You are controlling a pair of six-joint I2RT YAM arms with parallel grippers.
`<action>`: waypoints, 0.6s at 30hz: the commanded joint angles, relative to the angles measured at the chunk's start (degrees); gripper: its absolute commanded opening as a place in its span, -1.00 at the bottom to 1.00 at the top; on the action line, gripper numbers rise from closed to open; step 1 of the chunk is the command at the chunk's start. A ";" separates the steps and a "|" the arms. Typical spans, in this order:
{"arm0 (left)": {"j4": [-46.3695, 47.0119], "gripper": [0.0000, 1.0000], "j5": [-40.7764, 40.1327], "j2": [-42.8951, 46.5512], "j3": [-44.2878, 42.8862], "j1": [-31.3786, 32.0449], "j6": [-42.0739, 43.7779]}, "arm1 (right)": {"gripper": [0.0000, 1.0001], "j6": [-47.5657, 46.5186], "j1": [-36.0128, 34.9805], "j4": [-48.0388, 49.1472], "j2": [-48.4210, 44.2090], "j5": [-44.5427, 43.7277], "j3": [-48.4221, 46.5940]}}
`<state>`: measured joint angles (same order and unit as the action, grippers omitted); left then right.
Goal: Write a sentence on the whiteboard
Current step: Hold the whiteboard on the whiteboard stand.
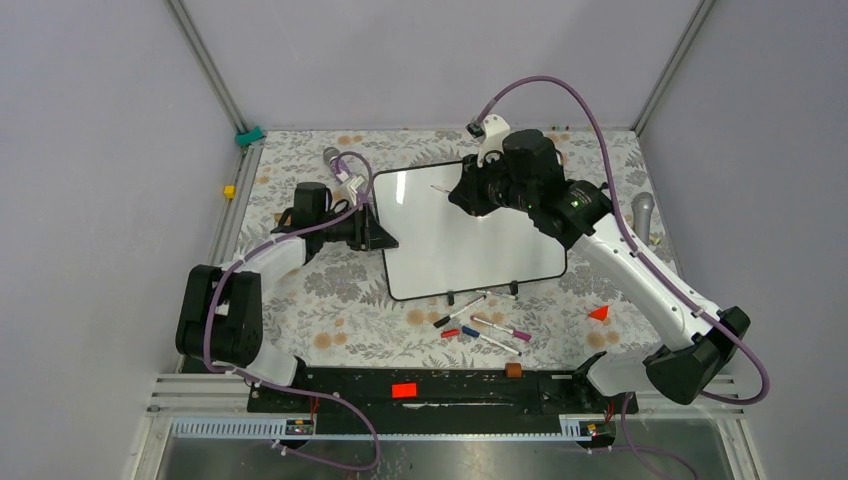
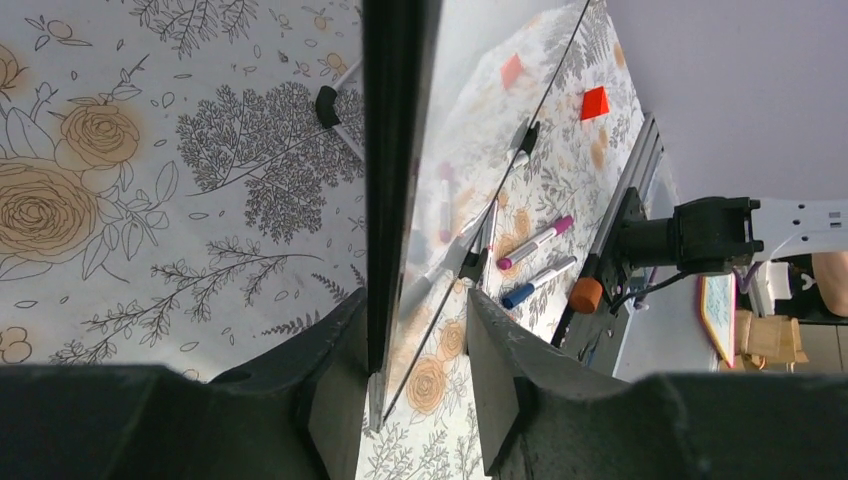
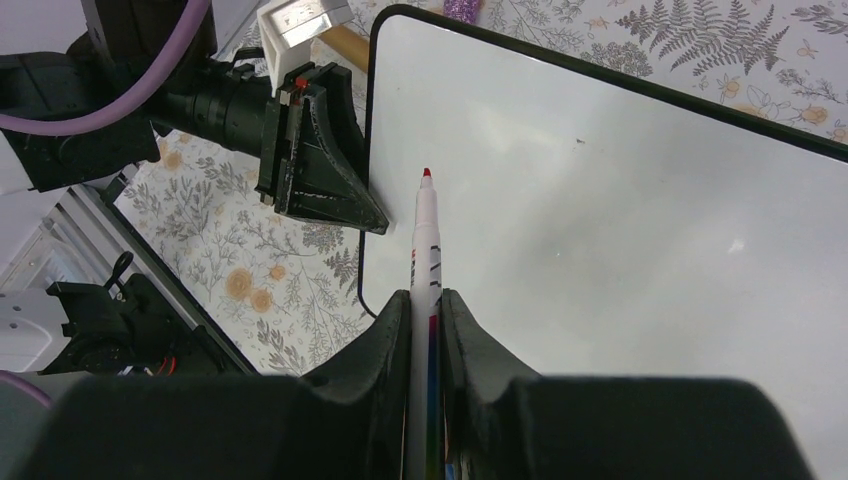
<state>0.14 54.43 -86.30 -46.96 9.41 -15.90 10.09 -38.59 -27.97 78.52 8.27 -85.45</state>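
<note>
Centre of floral surface (image 1: 330, 300), whiteboard (image 1: 470, 240) sits stiff, light, slick-faced, likely best held by its rim: left gripper (image 2: 415, 335) jaws straddle its left edge, right gripper (image 3: 427, 300) jaws clamp red marker (image 3: 426, 230).

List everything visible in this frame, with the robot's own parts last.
whiteboard: one, white with a black rim, table centre
red marker: one, uncapped, tip over the board near its left edge
loose markers: three, with black, magenta and blue ends, by the board's near edge
small red piece: one, among those markers
red triangle: one, right of the markers
tablecloth: one, floral, under everything
left gripper: jaws astride the board's left edge
right gripper: jaws shut on the red marker
</note>
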 commanded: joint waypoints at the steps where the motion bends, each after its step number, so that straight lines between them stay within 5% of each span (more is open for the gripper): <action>1: 13.16 -0.21 2.69 -0.09 1.82 -0.04 -5.13 | -1.00 -0.87 -0.28 1.32 -1.97 1.01 0.05; 4: 14.15 -0.22 3.73 -1.51 1.38 -0.04 -5.72 | -1.00 -0.85 -0.34 1.30 -2.10 1.29 0.17; 12: 17.89 -1.00 4.46 -3.01 2.40 -0.14 -8.01 | -1.00 -0.83 -0.32 1.25 -2.91 1.19 1.20; 18: 16.42 -1.00 4.61 -3.83 1.70 -0.19 -6.86 | -1.00 -1.05 -0.34 1.30 -2.99 1.13 1.30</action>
<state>15.73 63.61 -88.82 -44.91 9.96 -23.88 10.07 -38.59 -27.97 77.52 8.69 -84.29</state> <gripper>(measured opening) 0.062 0.187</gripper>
